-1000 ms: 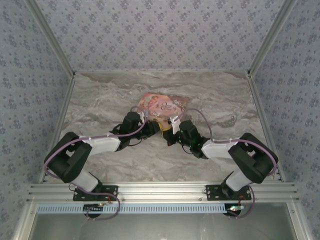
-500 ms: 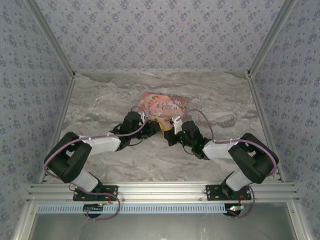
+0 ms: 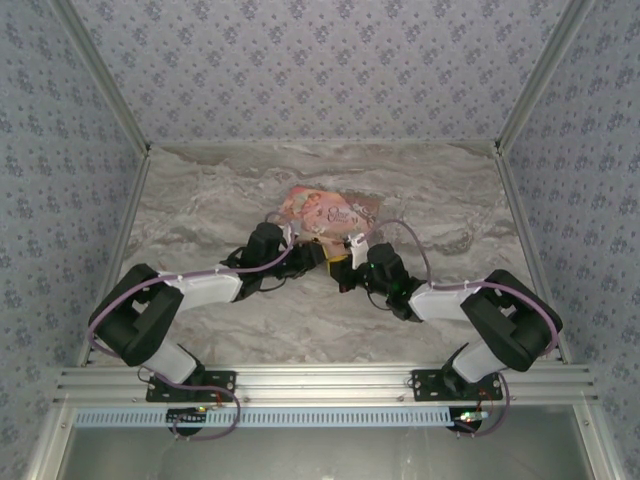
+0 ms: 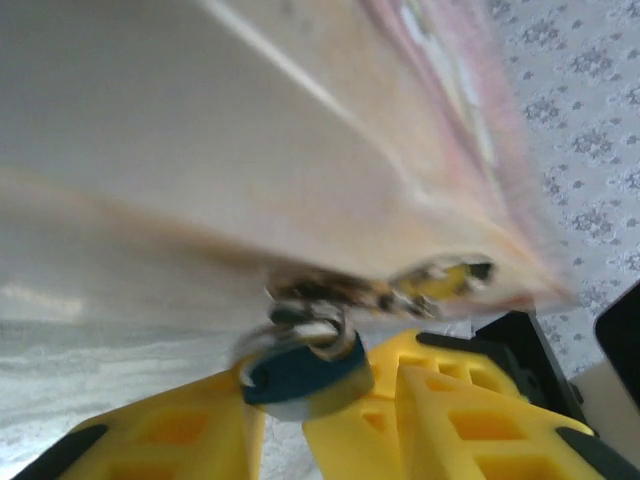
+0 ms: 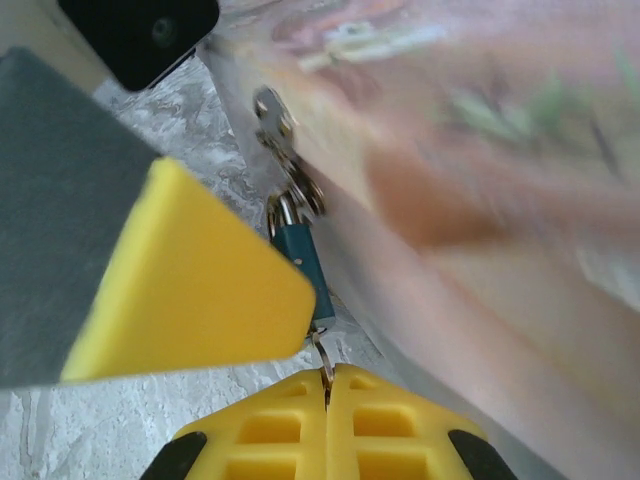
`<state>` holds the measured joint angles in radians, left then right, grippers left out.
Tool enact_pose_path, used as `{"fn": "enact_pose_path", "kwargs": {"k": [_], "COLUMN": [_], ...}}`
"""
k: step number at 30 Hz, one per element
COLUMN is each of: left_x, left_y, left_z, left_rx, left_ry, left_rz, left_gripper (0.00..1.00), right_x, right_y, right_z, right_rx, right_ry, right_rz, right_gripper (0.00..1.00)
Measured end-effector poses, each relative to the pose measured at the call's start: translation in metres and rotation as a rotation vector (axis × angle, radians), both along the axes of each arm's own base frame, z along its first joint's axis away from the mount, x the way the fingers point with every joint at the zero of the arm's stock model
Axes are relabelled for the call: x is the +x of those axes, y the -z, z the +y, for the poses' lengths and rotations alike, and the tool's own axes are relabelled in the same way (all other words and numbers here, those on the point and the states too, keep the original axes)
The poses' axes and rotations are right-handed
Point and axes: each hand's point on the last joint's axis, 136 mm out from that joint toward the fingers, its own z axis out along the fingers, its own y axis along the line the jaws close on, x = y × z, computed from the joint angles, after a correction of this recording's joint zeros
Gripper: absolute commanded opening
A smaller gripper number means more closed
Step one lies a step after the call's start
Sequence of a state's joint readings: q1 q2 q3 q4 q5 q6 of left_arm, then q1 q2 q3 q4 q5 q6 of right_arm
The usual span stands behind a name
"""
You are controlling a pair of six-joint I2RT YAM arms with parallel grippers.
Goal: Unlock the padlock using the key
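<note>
On the left side of the marble table (image 3: 200, 210), the left arm (image 3: 205, 290) reaches in toward the middle, with the left gripper (image 3: 308, 257) at the near edge of the pink tin (image 3: 325, 208). In the left wrist view its yellow fingers (image 4: 170, 435) stand apart at the bottom. The padlock (image 4: 300, 368) sits right at the gap between them, its blue-teal body at the finger tops. That picture is blurred, so I cannot tell whether the fingers press on the padlock or merely flank it. Above it rises the tin's pale side wall, and the silvery shackle (image 4: 300, 325) hooks into a small metal hasp (image 4: 345, 290) on the tin's lower edge.

In the right wrist view the padlock (image 5: 302, 262) hangs along the tin's side, its shackle (image 5: 285, 212) at the far end. One yellow finger of the left gripper lies across its left side and covers part of the body. From the padlock's near end the thin key (image 5: 322, 355) runs straight into the seam of the right gripper (image 5: 327, 385). That gripper's two yellow fingers (image 5: 270, 435) are pressed together, pinching the key. The padlock thus lies just beyond the right fingertips, joined to them by the key.

Seen from above, the right gripper (image 3: 343, 268) sits just right of the left one, at the tin's near edge. The right arm (image 3: 450, 295) stretches back to the right.
</note>
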<state>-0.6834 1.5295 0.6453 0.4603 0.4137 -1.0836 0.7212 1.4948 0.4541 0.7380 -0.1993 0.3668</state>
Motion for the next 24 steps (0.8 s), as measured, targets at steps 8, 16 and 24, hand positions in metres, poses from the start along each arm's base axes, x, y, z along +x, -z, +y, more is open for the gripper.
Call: {"fn": "enact_pose_path", "kwargs": {"k": [8,16,24], "left_x": [-0.007,-0.011,-0.027], "left_y": [-0.012,-0.022,0.008], "left_z": [0.008,0.035,0.072], "left_rx": [-0.022,-0.043,-0.039], "left_ry": [-0.002,-0.092,-0.256], "left_rz": [-0.004,-0.003,0.126], "left_gripper": [0.65,0.67,0.54], "right_x": [-0.004,-0.026,-0.043], "right_y": [0.006,0.021,0.025], "right_z": [0.000,0.011,0.022], "right_rx": [0.063,0.033,0.081], "right_ry": [0.051,0.059,0.130], "right_rz": [0.134,0.310,0.440], "right_gripper": [0.00,0.00,0.00]}}
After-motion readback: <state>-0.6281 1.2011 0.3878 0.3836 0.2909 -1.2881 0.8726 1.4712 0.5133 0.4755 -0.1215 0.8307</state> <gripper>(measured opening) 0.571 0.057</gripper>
